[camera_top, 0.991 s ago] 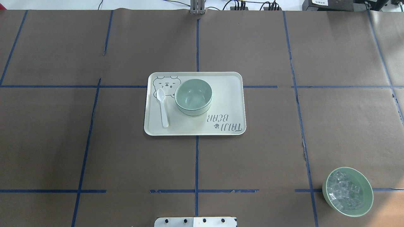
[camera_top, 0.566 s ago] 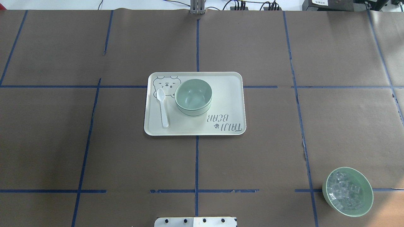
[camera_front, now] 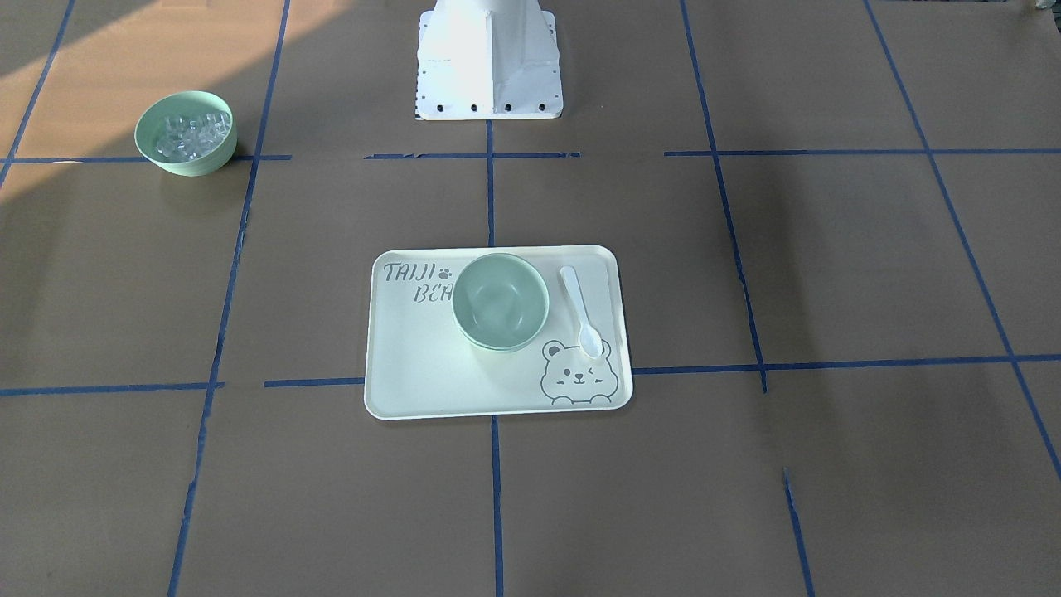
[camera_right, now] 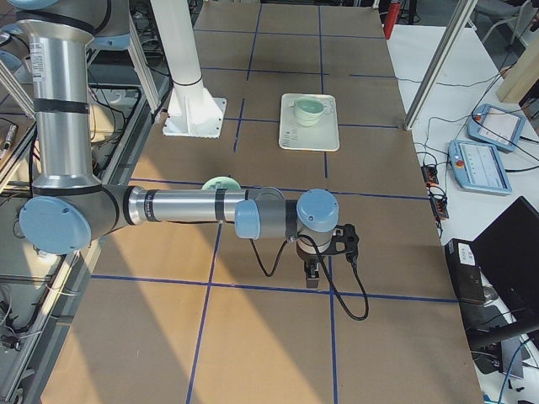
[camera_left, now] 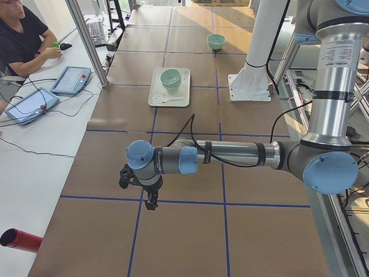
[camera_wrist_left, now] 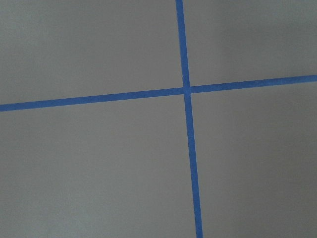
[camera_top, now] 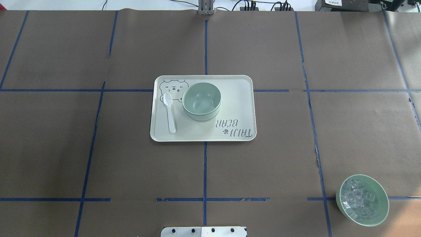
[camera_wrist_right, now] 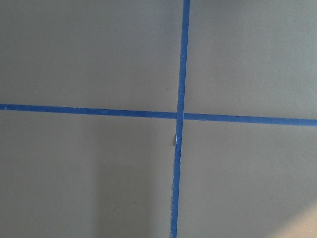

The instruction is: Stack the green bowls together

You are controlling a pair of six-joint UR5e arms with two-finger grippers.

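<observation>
The pale green bowls (camera_top: 201, 100) sit nested in one stack on the cream bear tray (camera_top: 236, 98), upright; how many are in the stack I cannot tell. The stack also shows in the front view (camera_front: 500, 300) and both side views (camera_left: 170, 78) (camera_right: 308, 108). My left gripper (camera_left: 149, 202) hangs over bare table far from the tray, seen only from the side; open or shut I cannot tell. My right gripper (camera_right: 312, 278) hangs likewise at the other table end; I cannot tell its state. Both wrist views show only brown paper and blue tape.
A white spoon (camera_top: 169, 112) lies on the tray beside the stack. A green bowl of clear cubes (camera_top: 362, 200) stands near the robot's right front. The white base plate (camera_top: 204, 231) is at the near edge. An operator (camera_left: 17, 34) sits beyond the table with tablets.
</observation>
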